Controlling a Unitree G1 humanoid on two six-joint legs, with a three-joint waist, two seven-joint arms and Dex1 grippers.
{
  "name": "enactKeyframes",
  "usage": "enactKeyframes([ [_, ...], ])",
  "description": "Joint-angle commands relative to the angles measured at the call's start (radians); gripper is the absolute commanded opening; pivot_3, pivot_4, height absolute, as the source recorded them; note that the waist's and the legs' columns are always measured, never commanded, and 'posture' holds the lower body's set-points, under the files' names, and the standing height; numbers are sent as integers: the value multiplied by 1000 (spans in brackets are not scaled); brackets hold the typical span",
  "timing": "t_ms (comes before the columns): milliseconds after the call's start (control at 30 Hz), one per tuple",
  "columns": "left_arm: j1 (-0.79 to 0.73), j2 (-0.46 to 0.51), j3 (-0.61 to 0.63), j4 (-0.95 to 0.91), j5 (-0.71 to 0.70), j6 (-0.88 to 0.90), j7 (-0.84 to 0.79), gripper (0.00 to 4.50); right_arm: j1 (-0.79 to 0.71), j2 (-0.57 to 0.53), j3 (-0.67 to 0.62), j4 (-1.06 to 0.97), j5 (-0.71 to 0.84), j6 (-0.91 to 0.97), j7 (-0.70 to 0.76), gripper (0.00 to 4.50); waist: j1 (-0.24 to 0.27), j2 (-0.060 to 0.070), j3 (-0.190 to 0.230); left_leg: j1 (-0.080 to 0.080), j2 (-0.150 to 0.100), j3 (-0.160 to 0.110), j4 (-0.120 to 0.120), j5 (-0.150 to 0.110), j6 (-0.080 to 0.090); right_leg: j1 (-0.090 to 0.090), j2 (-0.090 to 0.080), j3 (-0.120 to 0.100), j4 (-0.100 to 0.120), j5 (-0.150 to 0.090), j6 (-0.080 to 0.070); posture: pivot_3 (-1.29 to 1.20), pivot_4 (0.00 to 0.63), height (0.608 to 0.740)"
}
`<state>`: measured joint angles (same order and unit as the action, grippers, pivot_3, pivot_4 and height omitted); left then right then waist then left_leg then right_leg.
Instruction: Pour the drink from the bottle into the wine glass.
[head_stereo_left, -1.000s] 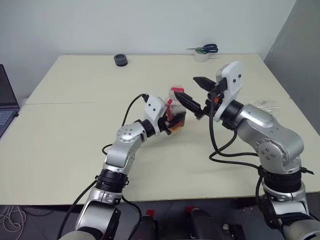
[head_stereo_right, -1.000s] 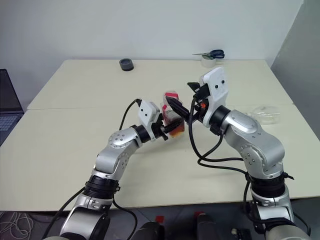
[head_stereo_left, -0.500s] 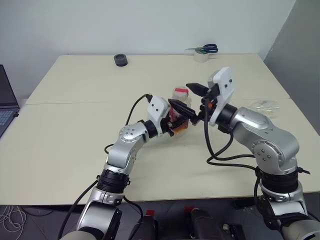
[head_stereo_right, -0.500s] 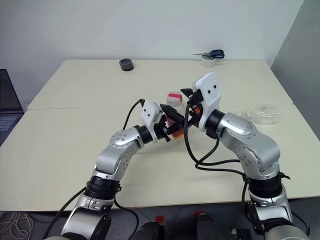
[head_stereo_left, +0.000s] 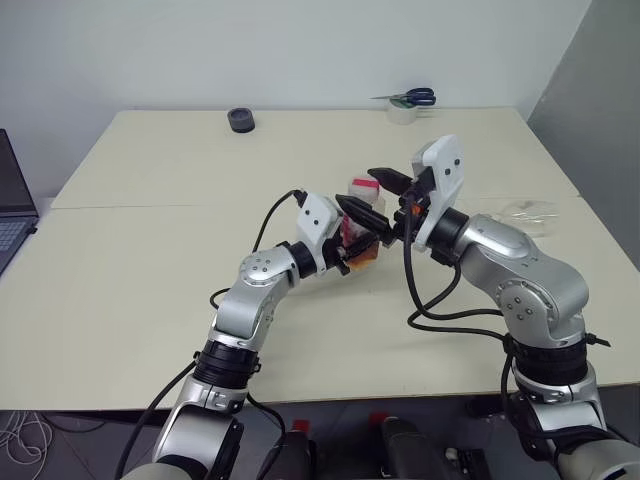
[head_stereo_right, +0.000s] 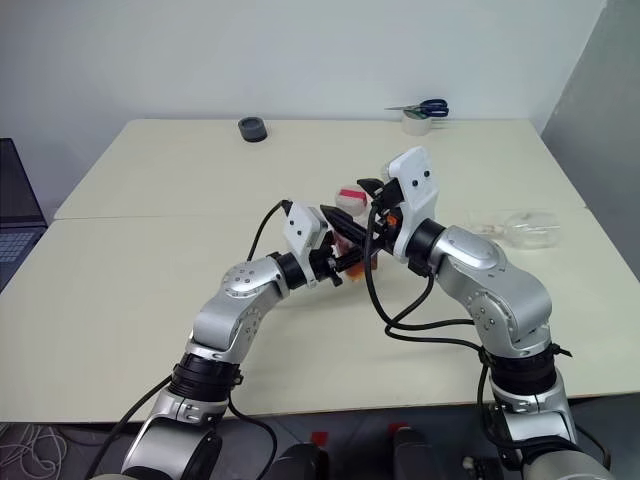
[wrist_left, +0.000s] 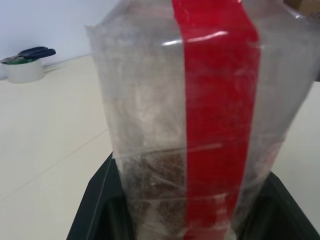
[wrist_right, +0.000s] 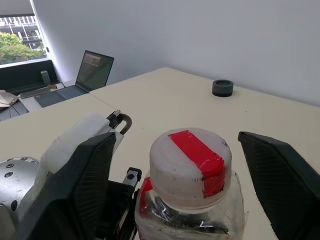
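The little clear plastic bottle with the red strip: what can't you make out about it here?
- Small clear plastic bottle: top and base cut off by left wrist view edges.
- Reddish-brown drink: level unclear in head views, hidden by left pincer.
- Right pincer: straddles the white cap, contact unclear.

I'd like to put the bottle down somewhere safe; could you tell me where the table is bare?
Bare: the table's left half, between the laptop and the left gripper. Crowded: mid-table around the bottle, and by the wine glass lying at the right edge.
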<state>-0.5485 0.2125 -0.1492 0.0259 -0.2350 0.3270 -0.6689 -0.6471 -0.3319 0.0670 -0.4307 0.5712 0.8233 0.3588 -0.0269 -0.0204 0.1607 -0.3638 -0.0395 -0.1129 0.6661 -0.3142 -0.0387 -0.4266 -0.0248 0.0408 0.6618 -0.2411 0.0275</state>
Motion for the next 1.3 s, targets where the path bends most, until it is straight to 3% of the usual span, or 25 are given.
enactKeyframes([
  [33, -23, -4, 2, -44, -9, -16, -5, 1807, -8, -3, -14, -25, 1, -12, 13, 2870, 0, 0, 0, 0, 0, 0, 0, 0, 0, 0, 0, 0, 0, 0, 0, 0, 150, 740],
  [133, -25, -5, 3, -46, -9, -16, -3, 1807, -5, -3, -15, -29, 1, -10, 15, 1846, 0, 0, 0, 0, 0, 0, 0, 0, 0, 0, 0, 0, 0, 0, 0, 0, 150, 740],
  [367, -4, 21, -4, -103, -28, 7, -39, 1807, -12, -21, -21, -24, 7, -19, 49, 1852, -1, 0, 0, 0, 0, 0, 0, 0, 0, 0, 0, 0, 0, 0, 0, 0, 150, 740],
  [633, 13, 248, 56, -357, -324, 230, -336, 1807, -190, -223, -48, 127, 182, -43, 536, 1852, -5, 2, 2, 1, 0, 0, 0, -1, 1, 1, 1, 0, 0, 0, 0, 0, 150, 740],
  [767, -72, 315, 127, -364, -473, 348, -393, 1807, -322, -228, -61, 272, 218, -13, 610, 1852, -5, 2, 2, 2, 0, 0, 0, -2, 4, 2, 2, -1, 0, 0, 0, 0, 150, 740],
  [867, -106, 340, 138, -335, -492, 370, -405, 1807, -351, -241, -62, 311, 237, 6, 643, 1852, -5, 2, 2, 1, 0, -1, 1, -2, 4, 2, 2, -1, -1, 0, 0, 0, 150, 740],
  [1100, -79, 351, 143, -276, -429, 318, -378, 1807, -294, -299, -136, 243, 279, 74, 558, 4311, 0, 2, 2, -1, 0, -1, 0, 0, 1, 1, 0, -1, -3, 0, 0, 0, 150, 740],
  [1133, -74, 348, 141, -268, -416, 305, -370, 1807, -268, -305, -152, 205, 286, 85, 528, 4480, 0, 2, 2, -1, 0, -1, 0, 0, 1, 1, 0, -1, -3, 0, 0, 0, 150, 740],
  [1300, -56, 324, 114, -238, -347, 238, -328, 1807, -161, -282, -173, 13, 265, 88, 356, 4480, -3, 2, 2, -1, 0, 0, -1, 0, 1, 0, 0, 0, -2, 0, 0, 0, 150, 740],
])
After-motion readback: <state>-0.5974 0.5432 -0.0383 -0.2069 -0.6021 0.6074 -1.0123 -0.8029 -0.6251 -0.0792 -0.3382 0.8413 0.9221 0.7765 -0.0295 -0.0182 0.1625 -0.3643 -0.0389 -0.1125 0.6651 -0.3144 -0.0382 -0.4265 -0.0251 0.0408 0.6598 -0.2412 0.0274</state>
